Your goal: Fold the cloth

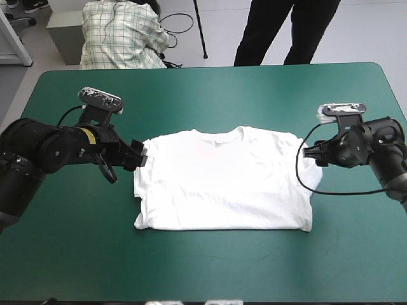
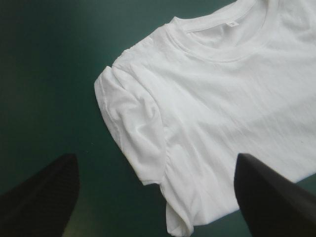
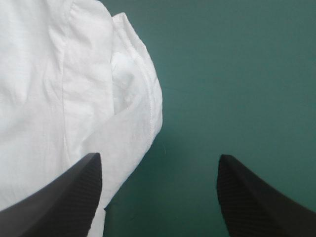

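The white short-sleeved fabric T-shirt lies flat mid-table on the teal-green cover, collar toward the far edge, long axis sleeve to sleeve, with the black-fingered left gripper and right gripper near, the right one lower, one at each sleeve, fingers spread and empty.

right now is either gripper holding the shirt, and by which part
Nothing is held: the left gripper and right gripper stand open, one at each sleeve of the T-shirt.

T-shirt: plain white throughout, collar included; table cover: uniform teal-green; left gripper and right gripper: plain black.
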`<state>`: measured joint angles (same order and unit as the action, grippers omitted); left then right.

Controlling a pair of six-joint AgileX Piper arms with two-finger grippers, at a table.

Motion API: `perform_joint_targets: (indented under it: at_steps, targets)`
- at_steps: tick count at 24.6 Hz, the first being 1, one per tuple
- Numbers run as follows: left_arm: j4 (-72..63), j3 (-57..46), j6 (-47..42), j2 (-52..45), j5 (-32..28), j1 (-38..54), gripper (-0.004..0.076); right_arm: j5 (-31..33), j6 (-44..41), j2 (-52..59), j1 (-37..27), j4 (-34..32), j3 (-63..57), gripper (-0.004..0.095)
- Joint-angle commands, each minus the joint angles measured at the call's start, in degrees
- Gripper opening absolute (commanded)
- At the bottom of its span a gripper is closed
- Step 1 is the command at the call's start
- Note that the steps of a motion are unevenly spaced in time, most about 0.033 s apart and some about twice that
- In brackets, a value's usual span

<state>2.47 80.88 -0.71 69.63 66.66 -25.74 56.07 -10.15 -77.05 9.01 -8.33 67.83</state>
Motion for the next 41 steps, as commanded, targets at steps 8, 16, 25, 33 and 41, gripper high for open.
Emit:
perform_joint_targets:
  at_steps: [8, 16, 25, 33, 41]
  targets:
    - [-0.1, 2.0, -0.5, -1.3, 2.4, -0.4, 0.0617, -6.6, 0.0, -14.3, -2.5, 0.4, 1.7, 0.0484]
    - [0.3, 2.0, -2.7, -1.3, 3.9, -0.4, 0.0617, -6.5, 5.5, -24.3, -3.6, 6.0, 1.7, 0.0389]
    - [1.9, 2.0, -2.8, -1.3, 7.0, -0.4, 0.0616, -4.7, 6.3, -24.2, -3.6, 8.0, 4.2, -0.0017]
    - [2.7, 2.0, -2.8, -1.3, 6.3, -0.4, 0.0616, -3.2, 16.4, -16.5, -1.4, 22.9, 10.4, -0.0017]
    - [2.5, 2.0, -2.8, -1.3, 6.6, -0.4, 0.0616, -3.6, 16.4, -22.1, 3.9, 22.6, 10.0, -0.0017]
